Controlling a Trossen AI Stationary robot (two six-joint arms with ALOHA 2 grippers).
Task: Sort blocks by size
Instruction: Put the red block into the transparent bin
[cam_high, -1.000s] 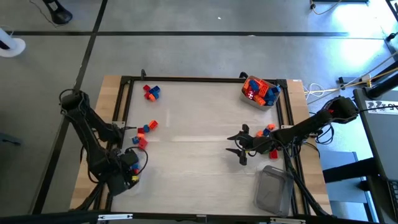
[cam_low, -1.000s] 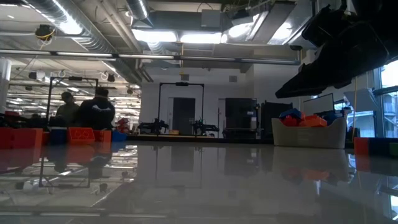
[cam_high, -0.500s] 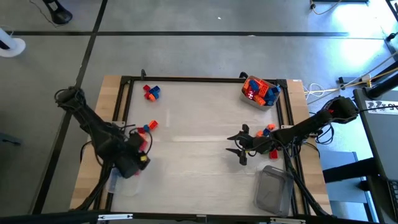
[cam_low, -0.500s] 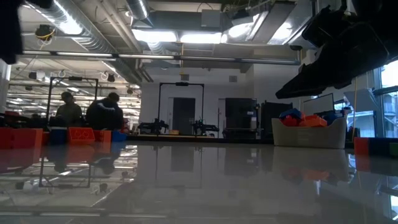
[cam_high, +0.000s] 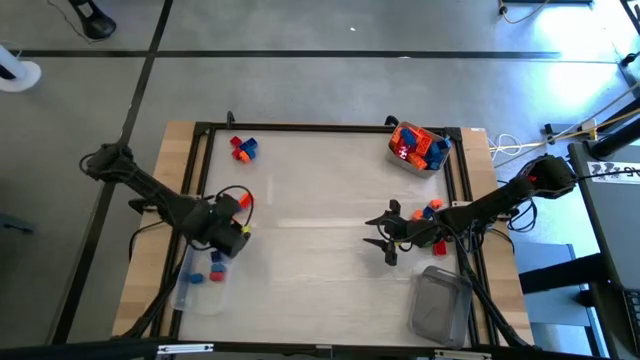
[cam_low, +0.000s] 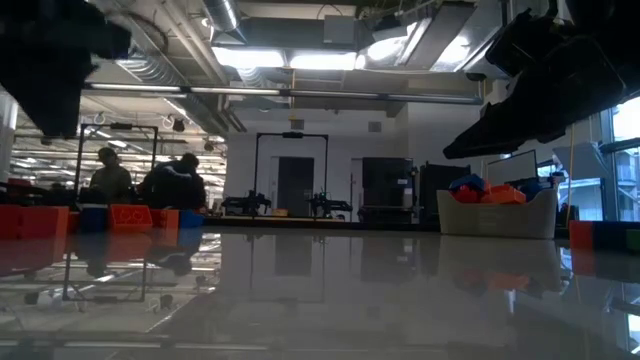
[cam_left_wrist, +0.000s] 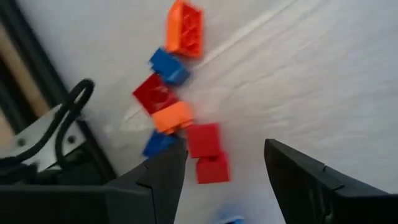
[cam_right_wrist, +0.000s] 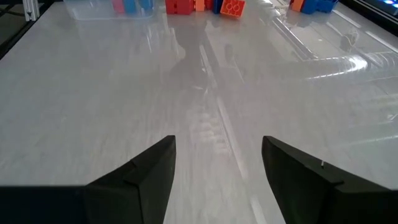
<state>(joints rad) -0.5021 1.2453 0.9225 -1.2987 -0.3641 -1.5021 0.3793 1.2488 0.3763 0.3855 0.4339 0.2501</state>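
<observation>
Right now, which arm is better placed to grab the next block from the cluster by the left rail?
Left. Its open gripper hangs right over that cluster, blocks between the fingers. The right gripper waits open across the table, near no blocks of that cluster.

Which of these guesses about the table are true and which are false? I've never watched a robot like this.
1. The left gripper is open above a cluster of red, orange and blue blocks. True.
2. The right gripper is clamped on a red block. False: its fingers are apart and nothing is between them, with only bare table ahead.
3. A tub at the far right corner is piled with blocks. True.
4. The clear tub at the near right is full of blocks. False: no blocks show in it.
5. A few blocks lie in the clear tub near the left arm. True.
</observation>
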